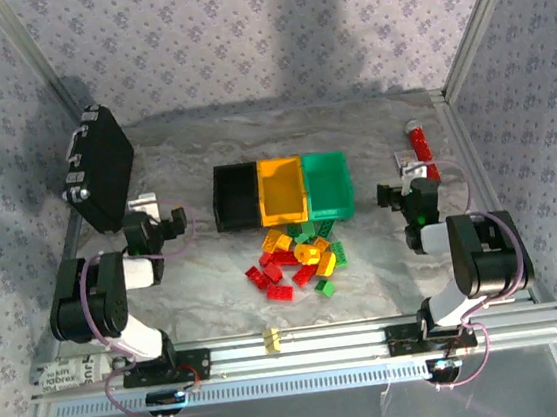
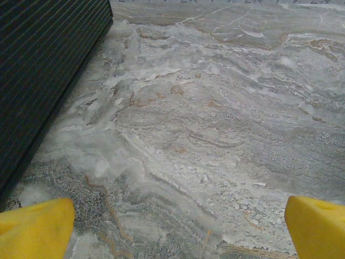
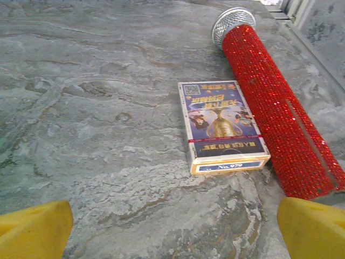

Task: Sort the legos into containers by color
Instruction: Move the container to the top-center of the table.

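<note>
Left gripper [image 1: 165,224]: wide open, holding nothing. Same from the left wrist [image 2: 175,232], with yellow fingertips [image 2: 32,229] far apart over bare table [image 2: 215,135] and the black case [image 2: 43,81] along the left edge.

Right gripper [image 1: 393,195]: also wide open, empty. From the right wrist [image 3: 172,232], aimed at a card box [image 3: 223,127] and a red glitter cylinder [image 3: 269,102], not at any brick.

Legos [image 1: 297,262]: loose mixed pile mid-table, between the arms, just on the near side of the containers [image 1: 280,190] (black, orange, green, left to right). No bricks visible in the bins; sorting apparently not started.

Key relation: pile inboard of both grippers, to the right of the left one and the left of the right one, and a little nearer the bases. Both aimed away from it, so probably an inward turn first. Right gripper marginally nearer, by eye. Pile's long axis roughly near-left to far-right, with several green bricks at the far-right end, beside the green bin. Single-brick axes too small to tell.
</note>
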